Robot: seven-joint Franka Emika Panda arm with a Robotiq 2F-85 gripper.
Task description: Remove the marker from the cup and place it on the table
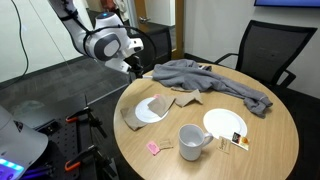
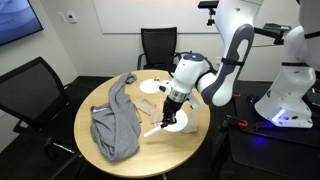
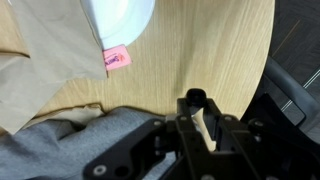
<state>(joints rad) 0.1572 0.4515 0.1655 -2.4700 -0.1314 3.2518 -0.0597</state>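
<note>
My gripper [image 3: 197,110] is shut on the marker [image 3: 195,99]. A black round end and a pale shaft show between the fingers. In the exterior views the gripper [image 1: 134,68] [image 2: 168,103] hangs a little above the tan round table [image 1: 185,110] near its edge, beside a grey cloth. The white mug [image 1: 192,142] stands upright near the table's front edge, well away from the gripper. No marker shows in it. The mug is hidden in the wrist view.
A crumpled grey cloth [image 1: 210,78] [image 2: 115,120] [image 3: 70,145] covers the table's back part. Two white plates [image 1: 152,108] [image 1: 224,122] lie on it, one on brown paper [image 3: 40,50]. A pink slip [image 3: 117,59] lies by that plate. Black chairs [image 1: 262,50] surround the table.
</note>
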